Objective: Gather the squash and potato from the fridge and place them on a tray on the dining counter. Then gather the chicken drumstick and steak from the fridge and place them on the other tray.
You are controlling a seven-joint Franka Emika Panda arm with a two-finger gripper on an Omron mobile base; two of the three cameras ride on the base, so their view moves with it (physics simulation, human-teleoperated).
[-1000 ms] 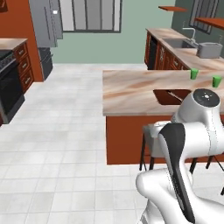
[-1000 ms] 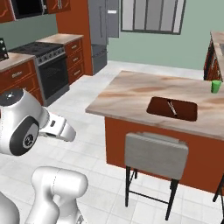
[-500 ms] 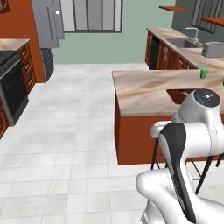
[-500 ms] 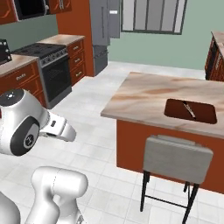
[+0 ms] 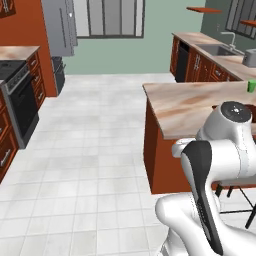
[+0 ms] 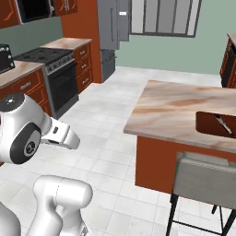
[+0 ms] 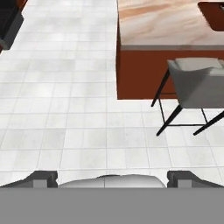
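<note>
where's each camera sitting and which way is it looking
Left base view: behind the arm's left, facing the fridge and the dining counter; white arm lower right.
Right base view: behind the arm's right, facing the stove, counter and a tray; arm lower left.
Hand view: on the hand, aimed down at the floor and a stool; open gripper below.
Shared: all show the dining counter.

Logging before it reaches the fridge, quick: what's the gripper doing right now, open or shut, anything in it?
Gripper: open, fingertips spread wide apart, nothing between them; just floor tiles below.
</note>
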